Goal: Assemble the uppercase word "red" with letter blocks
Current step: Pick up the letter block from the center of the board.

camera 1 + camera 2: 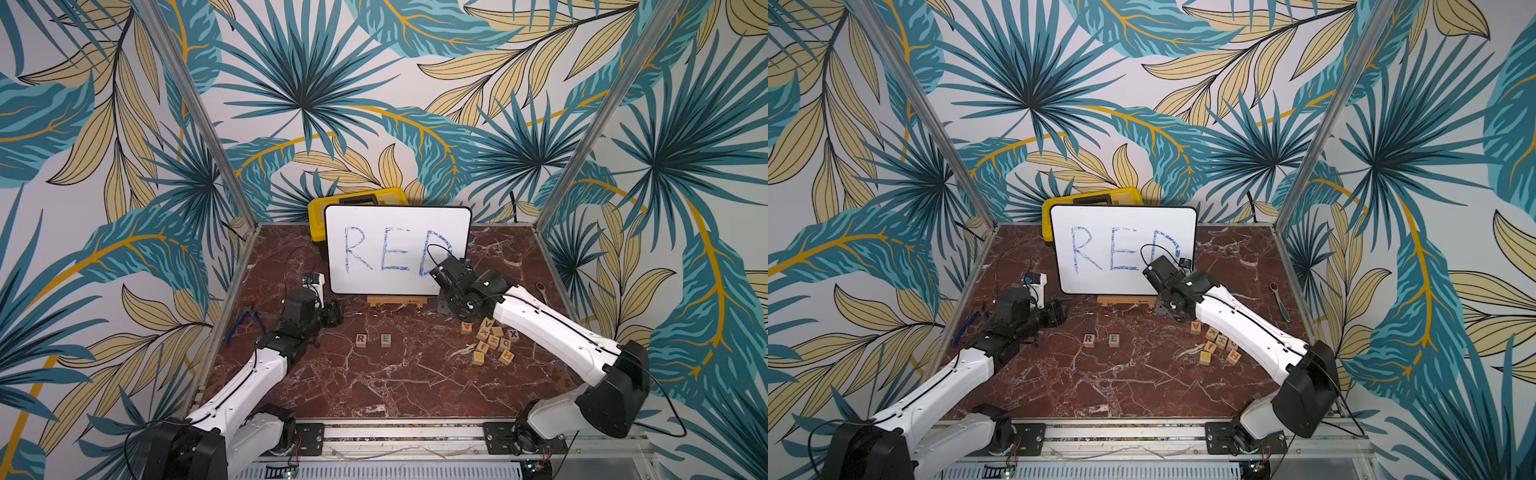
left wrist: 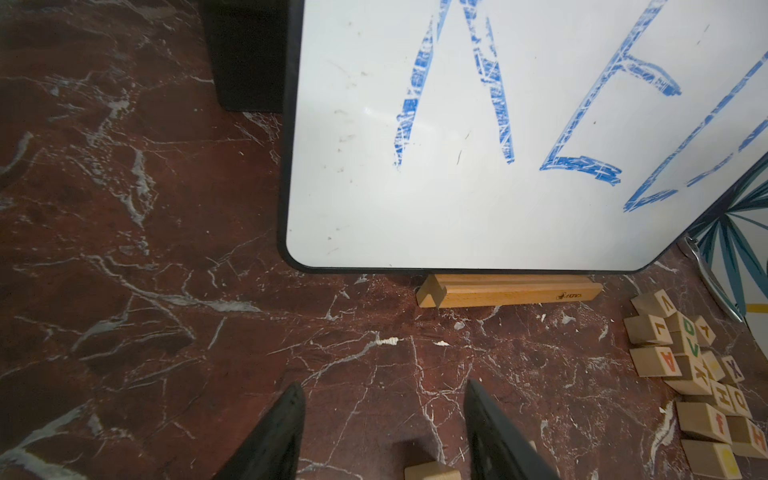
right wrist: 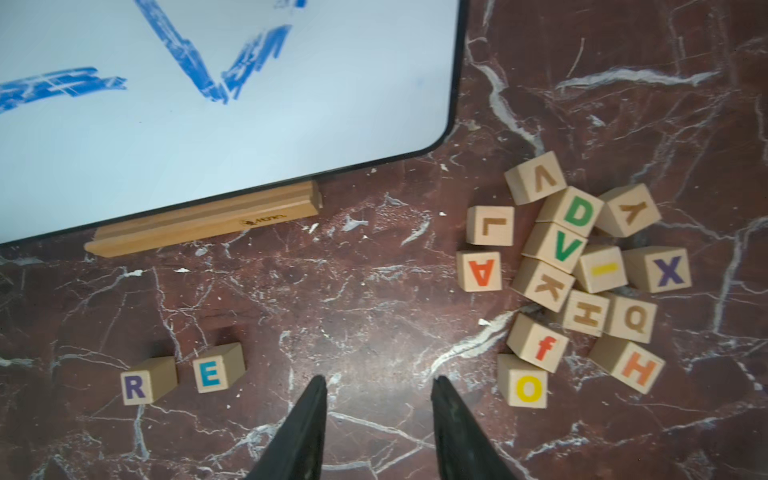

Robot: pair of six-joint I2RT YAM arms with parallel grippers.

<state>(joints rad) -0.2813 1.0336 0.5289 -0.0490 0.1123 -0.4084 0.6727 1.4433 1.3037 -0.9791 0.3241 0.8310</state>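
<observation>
R block (image 3: 135, 386) and E block (image 3: 211, 374) sit side by side on the worktop (image 3: 374, 291). D block (image 3: 577, 212) is wedged in the pile (image 3: 602, 270), touching the V block (image 3: 563, 248) — right arm's side. Here the right gripper (image 3: 378, 380) is open, empty and nearer; the left gripper (image 2: 383, 384) is likewise open — well apart from it.

The left arm (image 1: 245, 374) and right arm (image 1: 557, 332) wear white shells between black joints (image 1: 615, 390), with black cables (image 1: 429, 253) looped along them (tiny dark screws dot the shells). The left end effector (image 2: 382, 384) and right end effector (image 3: 378, 378) taper into black fingers (image 3: 307, 428).
</observation>
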